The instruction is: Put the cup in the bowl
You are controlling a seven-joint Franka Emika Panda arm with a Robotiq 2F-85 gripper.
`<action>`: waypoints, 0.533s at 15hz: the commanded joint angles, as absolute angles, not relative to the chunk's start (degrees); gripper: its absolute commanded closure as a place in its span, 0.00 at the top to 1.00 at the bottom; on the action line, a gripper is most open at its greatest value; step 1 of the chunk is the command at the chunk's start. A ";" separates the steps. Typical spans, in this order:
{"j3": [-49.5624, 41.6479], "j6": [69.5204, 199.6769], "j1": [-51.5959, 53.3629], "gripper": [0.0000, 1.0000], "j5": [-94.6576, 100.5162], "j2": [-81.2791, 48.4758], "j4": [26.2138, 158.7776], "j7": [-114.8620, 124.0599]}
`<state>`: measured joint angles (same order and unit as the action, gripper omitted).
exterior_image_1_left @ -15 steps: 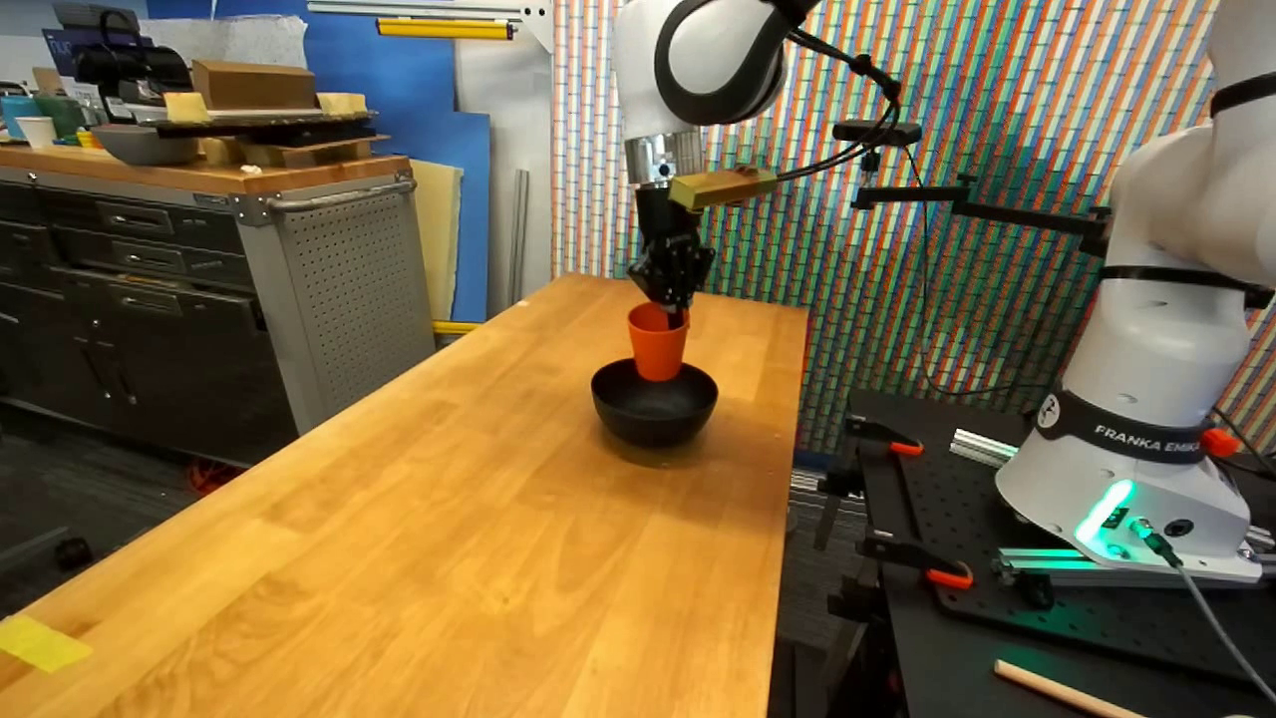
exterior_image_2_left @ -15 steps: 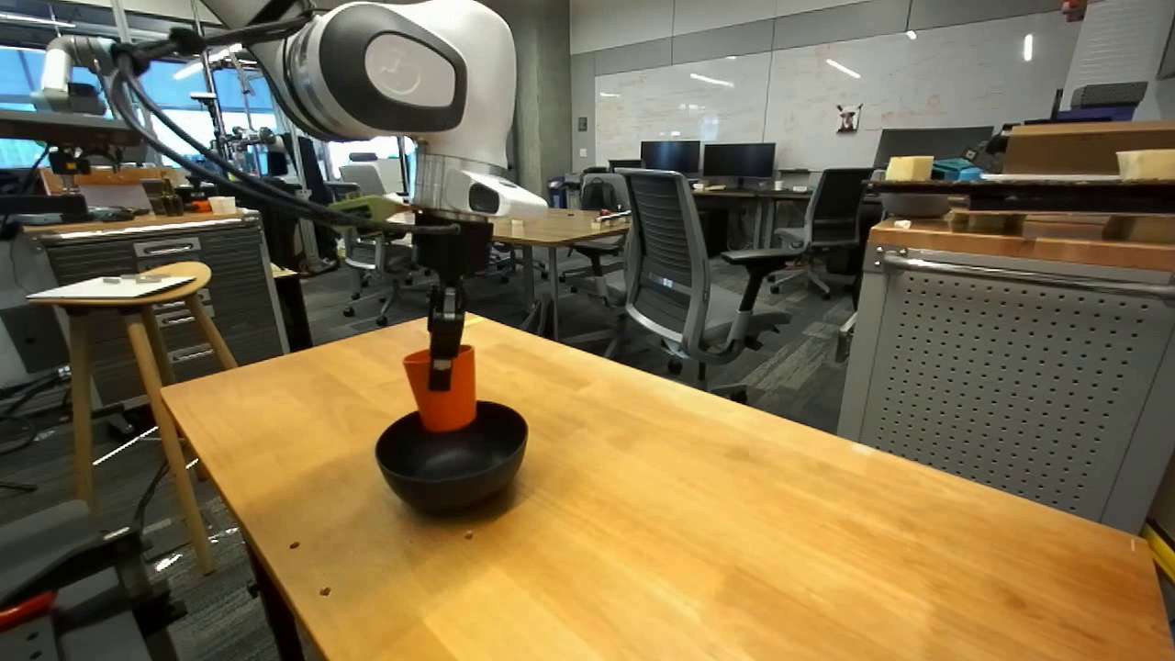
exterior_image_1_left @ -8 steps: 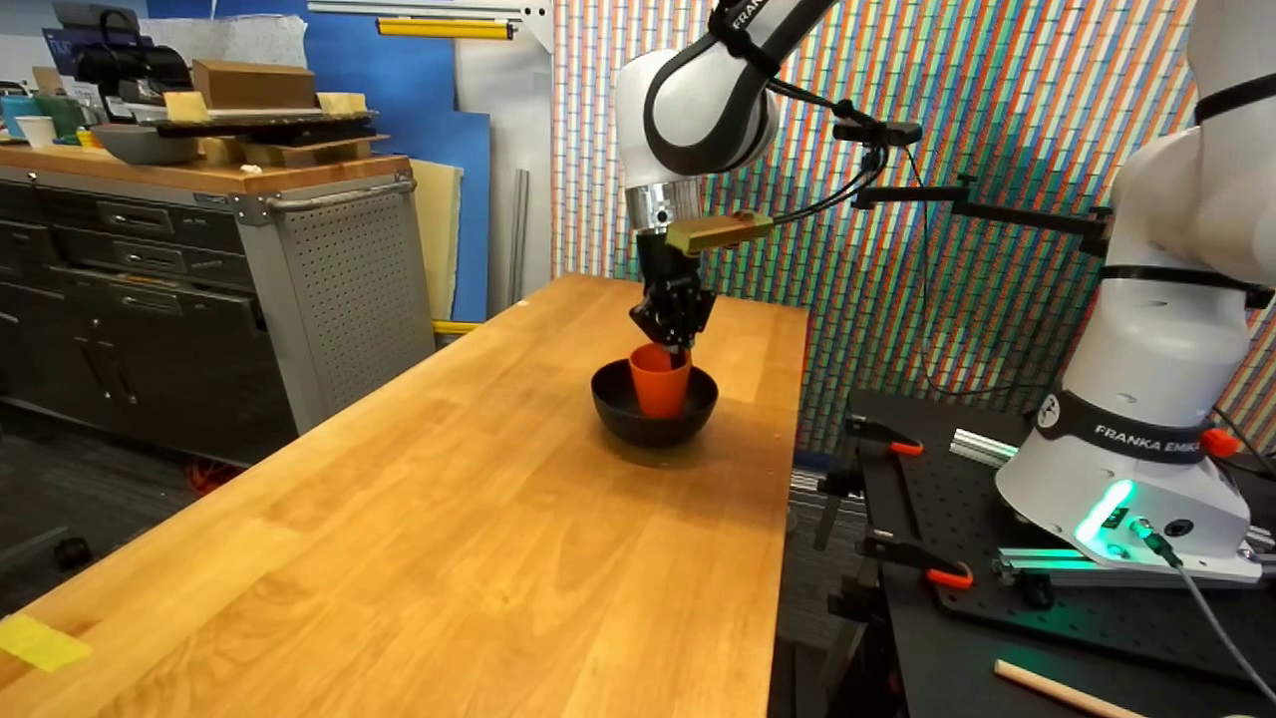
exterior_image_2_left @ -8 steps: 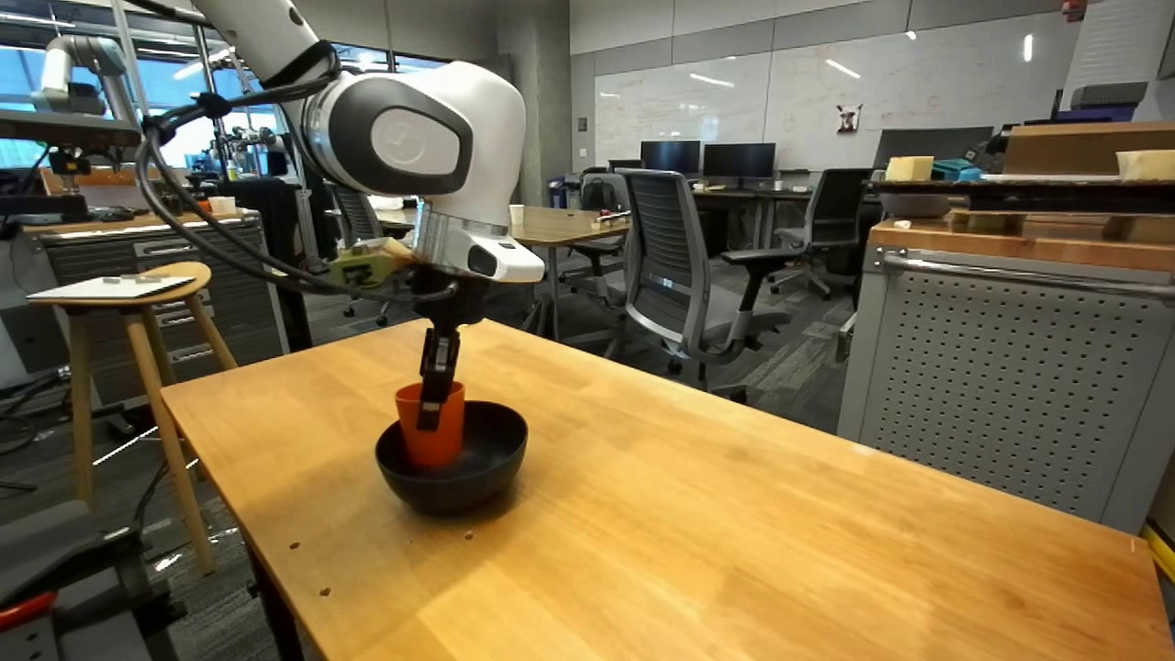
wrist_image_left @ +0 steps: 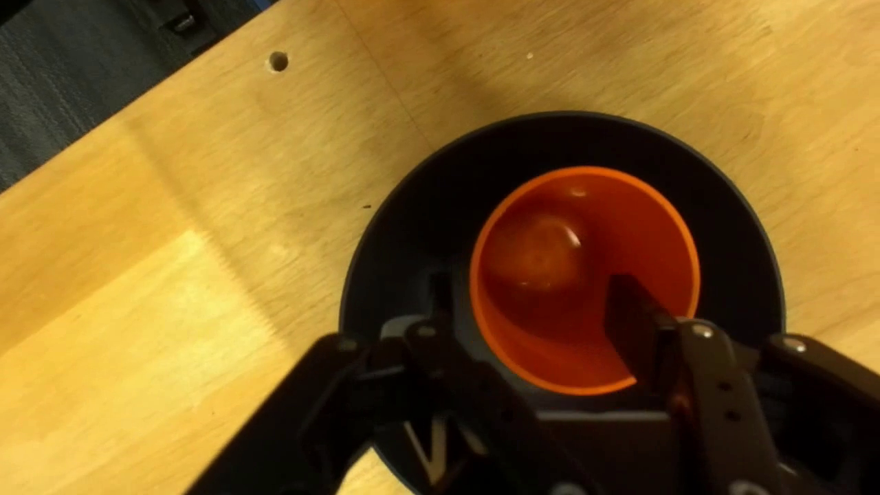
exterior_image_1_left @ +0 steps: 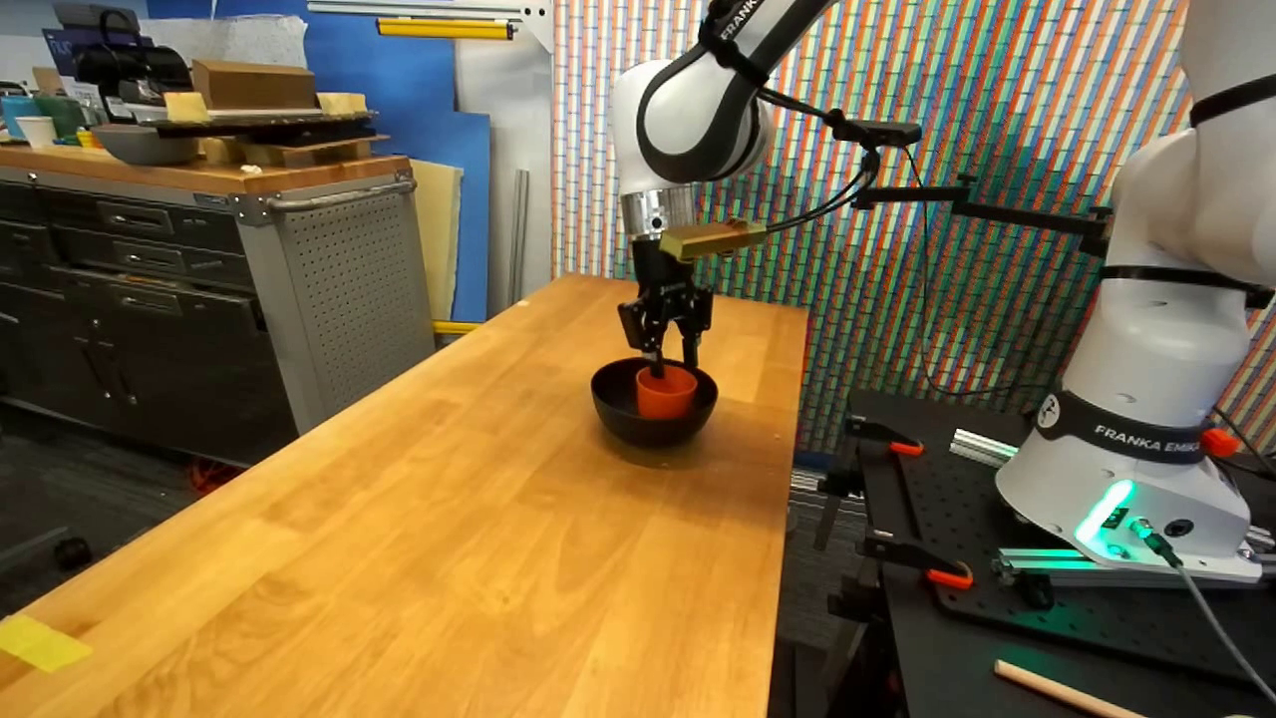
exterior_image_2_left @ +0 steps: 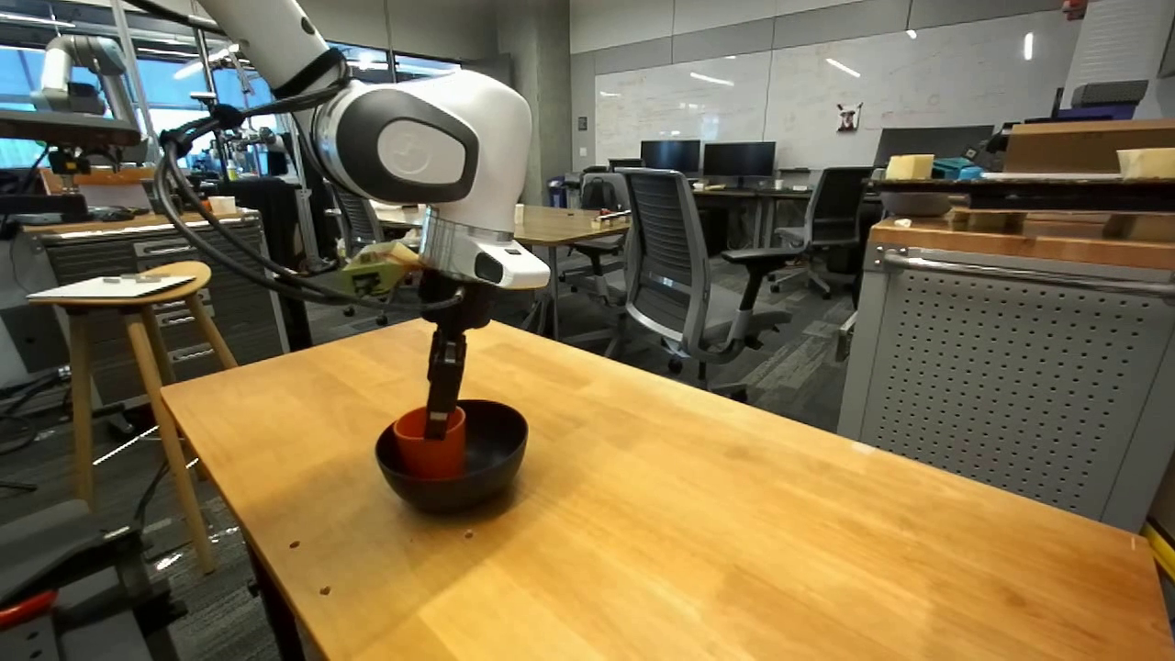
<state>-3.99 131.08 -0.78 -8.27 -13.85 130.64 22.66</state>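
The orange-red cup (exterior_image_1_left: 666,397) stands inside the black bowl (exterior_image_1_left: 653,431), roughly upright and off to one side of it. In the wrist view I look down into the cup (wrist_image_left: 550,254), with the dark bowl (wrist_image_left: 412,227) all round it. My gripper (wrist_image_left: 531,292) is open, its jaws spread well apart. One finger (wrist_image_left: 632,323) reaches over the rim into the cup's mouth; the other finger (wrist_image_left: 441,295) is outside the cup, above the bowl. Whether either finger touches the cup wall I cannot tell. In an exterior view the gripper (exterior_image_2_left: 439,427) overlaps the cup's rim.
Bowl and cup are on a long wooden table (exterior_image_1_left: 498,499), close to its edge on the robot base's (exterior_image_1_left: 1126,479) side. A strip of yellow tape (exterior_image_1_left: 42,643) marks a far corner. Beyond the table are a grey workbench (exterior_image_1_left: 349,269) and an office chair (exterior_image_2_left: 679,266).
From above the bowl, the gripper has lowered the cup down into it. Over the last half second the jaws have spread and let go, and the cup sits slightly lower.
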 commanded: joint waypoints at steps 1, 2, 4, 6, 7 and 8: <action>-4.05 130.12 0.66 0.92 -4.95 -8.02 131.62 24.14; -3.93 129.94 0.96 1.00 -3.69 -6.91 131.67 24.31; -2.80 128.29 2.58 1.00 0.63 -3.06 131.80 24.97; -0.94 127.08 3.99 1.00 4.54 0.06 131.86 25.14; 0.42 125.80 4.80 1.00 6.38 1.43 131.69 24.57; 1.73 124.73 5.32 1.00 7.00 2.56 131.48 23.90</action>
